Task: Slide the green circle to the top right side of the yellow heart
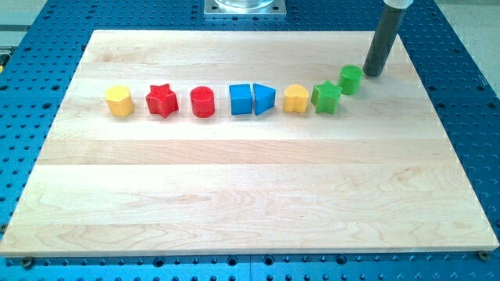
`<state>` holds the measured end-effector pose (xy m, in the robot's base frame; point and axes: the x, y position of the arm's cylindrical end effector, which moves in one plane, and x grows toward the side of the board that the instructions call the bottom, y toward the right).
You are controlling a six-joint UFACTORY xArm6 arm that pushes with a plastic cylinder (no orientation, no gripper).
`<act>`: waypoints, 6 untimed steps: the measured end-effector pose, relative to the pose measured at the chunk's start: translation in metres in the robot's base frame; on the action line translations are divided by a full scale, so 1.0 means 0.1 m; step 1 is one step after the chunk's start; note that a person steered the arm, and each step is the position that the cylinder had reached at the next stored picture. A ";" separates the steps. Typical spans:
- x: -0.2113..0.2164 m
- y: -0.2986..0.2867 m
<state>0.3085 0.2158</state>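
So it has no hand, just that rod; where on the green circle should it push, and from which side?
No gripping here: my tip can only push. It sits just right of the green circle, which already lies up and right of the yellow heart, beyond the green star. Probably best to press its round upper-right wall, nudging gently toward the view's left.
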 end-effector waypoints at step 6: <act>0.76 -0.17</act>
